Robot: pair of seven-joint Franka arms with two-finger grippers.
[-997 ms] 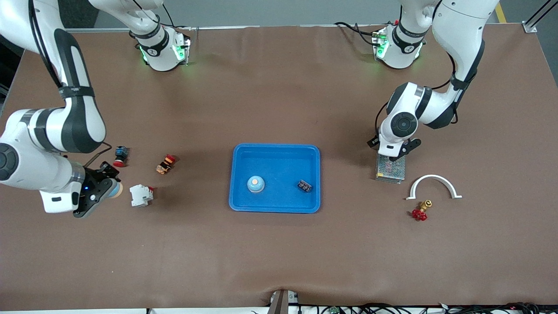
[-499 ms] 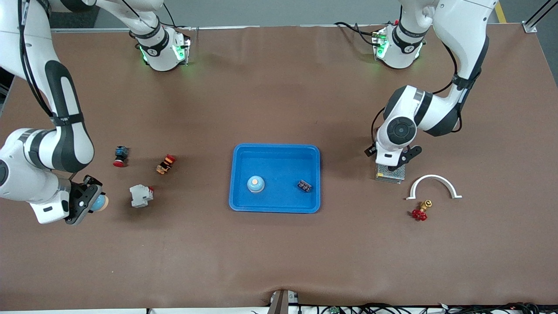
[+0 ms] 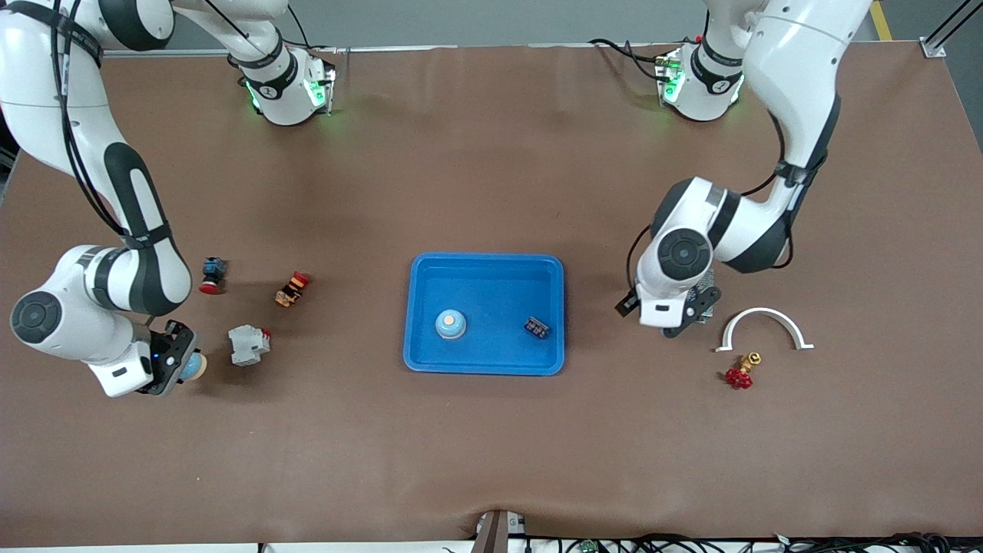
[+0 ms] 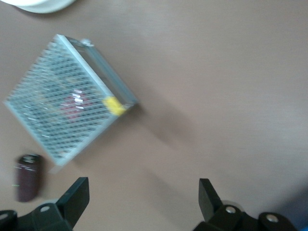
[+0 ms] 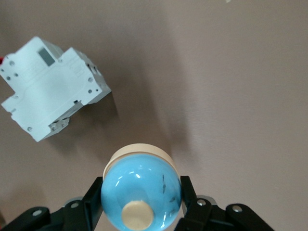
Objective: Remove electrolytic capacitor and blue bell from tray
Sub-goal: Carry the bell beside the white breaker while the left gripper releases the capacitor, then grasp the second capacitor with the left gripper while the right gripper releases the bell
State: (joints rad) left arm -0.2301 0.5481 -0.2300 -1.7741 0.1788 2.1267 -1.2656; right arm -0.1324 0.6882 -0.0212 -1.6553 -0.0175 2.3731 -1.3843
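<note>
My right gripper (image 3: 175, 362) is shut on a blue bell (image 3: 192, 367) with a cream base, low over the table beside a white breaker (image 3: 248, 344). In the right wrist view the bell (image 5: 140, 191) sits between the fingers (image 5: 94, 199). My left gripper (image 3: 676, 321) is open and empty beside a mesh box (image 3: 707, 289). In the left wrist view a dark maroon capacitor (image 4: 28, 177) lies on the table beside the mesh box (image 4: 67, 98). A second blue bell (image 3: 450, 324) and a small dark part (image 3: 537, 328) lie in the blue tray (image 3: 485, 265).
A red-and-blue button (image 3: 213, 274) and an orange-and-red button (image 3: 292, 289) lie near the breaker (image 5: 50, 86). A white arch (image 3: 762, 326) and a red-handled valve (image 3: 739, 374) lie toward the left arm's end of the table.
My right gripper has moved nearer the front camera with the bell. My left gripper has moved off the mesh box toward the tray and the front camera.
</note>
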